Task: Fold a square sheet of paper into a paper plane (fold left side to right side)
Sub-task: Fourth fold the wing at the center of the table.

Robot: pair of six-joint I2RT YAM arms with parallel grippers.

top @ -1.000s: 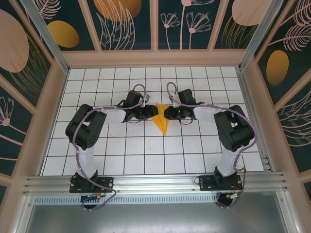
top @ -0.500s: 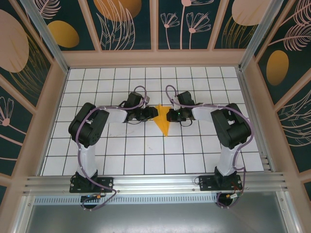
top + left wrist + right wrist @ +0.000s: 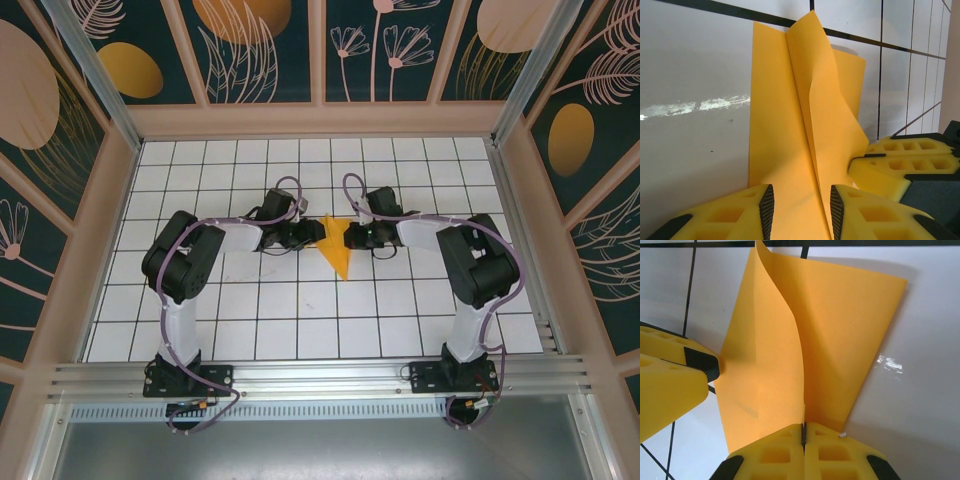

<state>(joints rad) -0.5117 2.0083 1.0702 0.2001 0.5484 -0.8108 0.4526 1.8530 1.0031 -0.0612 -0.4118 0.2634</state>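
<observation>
Paper plane (image 3: 338, 246) mid-table, one sharp tip aimed at the near edge, wedged between the two grippers on the white gridded table (image 3: 250, 320). Half-made by the look of it: flaps standing up off the surface in both wrist views, not pressed flat. Right gripper (image 3: 803, 432) pinched tight, pads together, a raised flap caught in the seam. Left gripper (image 3: 800, 206) a different story: fingers (image 3: 765, 207) apart, straddling the central ridge, nothing squeezed. Right-hand pads (image 3: 900, 162) peeking in at the side of the left wrist view, just beside the paper's edge.

Handling, as a judgement: featherweight, thin, floppy where single-layered, a touch stiffer along the creases. Bows under its own spring, plainly curved in the right wrist view. Likely to skate on that smooth tabletop, and to crumple or tear under a hard tug. Best taken by the outer edge of a flap near the wide end, with the other side pinned along the fold line. Gentle pinch, slow sweep of left side over right, then a firm press down the crease.

Count: one piece of paper, one sharp tip, at least two upright flaps, two arms, two grippers, two yellow-padded fingers apiece.
</observation>
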